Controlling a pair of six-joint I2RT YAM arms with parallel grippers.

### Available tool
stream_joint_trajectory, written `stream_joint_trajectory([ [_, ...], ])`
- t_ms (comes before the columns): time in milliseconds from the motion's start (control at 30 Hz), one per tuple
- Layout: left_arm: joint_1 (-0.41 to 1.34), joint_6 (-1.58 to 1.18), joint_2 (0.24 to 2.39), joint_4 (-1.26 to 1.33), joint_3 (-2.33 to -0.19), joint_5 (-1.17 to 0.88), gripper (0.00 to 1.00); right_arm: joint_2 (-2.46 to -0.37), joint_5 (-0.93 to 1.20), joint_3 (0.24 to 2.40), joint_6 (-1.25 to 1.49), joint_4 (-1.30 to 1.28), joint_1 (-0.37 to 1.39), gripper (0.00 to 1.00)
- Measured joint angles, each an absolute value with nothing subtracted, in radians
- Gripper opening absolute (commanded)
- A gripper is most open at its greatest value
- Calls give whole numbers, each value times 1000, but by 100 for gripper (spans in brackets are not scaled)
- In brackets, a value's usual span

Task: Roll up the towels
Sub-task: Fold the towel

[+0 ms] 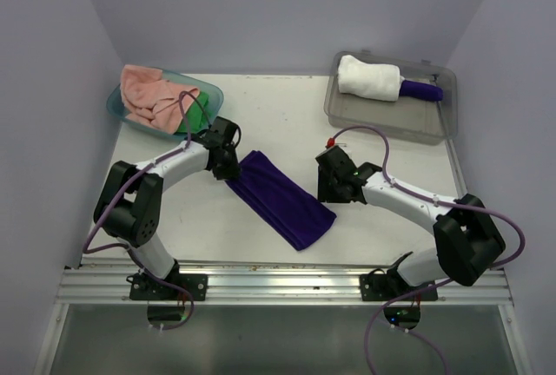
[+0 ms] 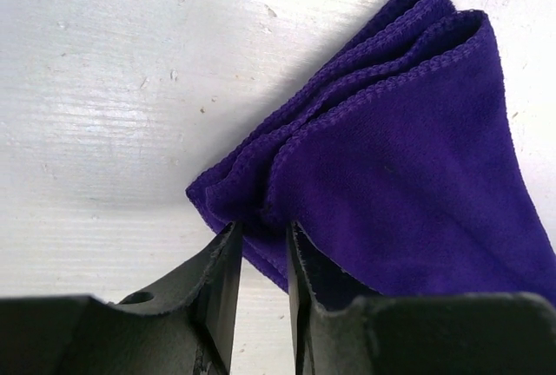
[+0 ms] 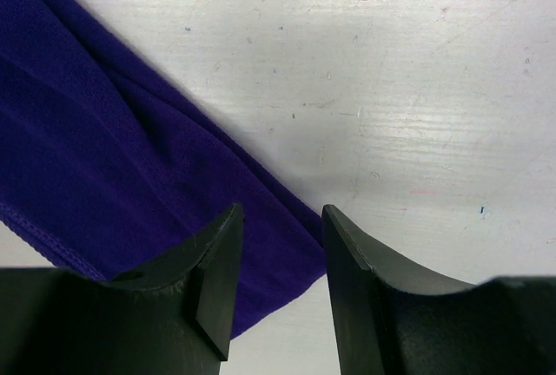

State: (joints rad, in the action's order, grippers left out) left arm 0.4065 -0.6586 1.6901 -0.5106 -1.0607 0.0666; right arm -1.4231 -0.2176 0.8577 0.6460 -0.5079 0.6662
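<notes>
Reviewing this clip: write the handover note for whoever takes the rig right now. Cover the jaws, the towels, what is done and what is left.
Left gripper: jaws nearly together at the far-left end of the purple towel; grip not confirmed.
Right gripper: jaws open, empty, low by that towel's right edge.
The purple towel lies folded flat mid-table, unrolled.
Pink towel and green towel are bunched in the teal tub.
Done: white towel is rolled in the grey tray, with a purple roll beside it.
Left: roll the flat purple towel, then the pink and green.
</notes>
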Motion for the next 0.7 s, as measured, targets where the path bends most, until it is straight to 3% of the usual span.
stream_joint_trajectory([
  [100,406,-667,1689,-512,-1061,76,42,-1424,-217,858,646,-508,666,46],
  [167,406,-671,1689,-512,-1061,81,43,-1425,-217,858,646,-508,666,46],
  [400,406,-673,1687,-512,-1065,84,34,-1438,-204,858,646,-503,666,47],
  [700,406,-672,1678,-510,-1081,97,36,-1486,-161,858,642,-500,666,46],
])
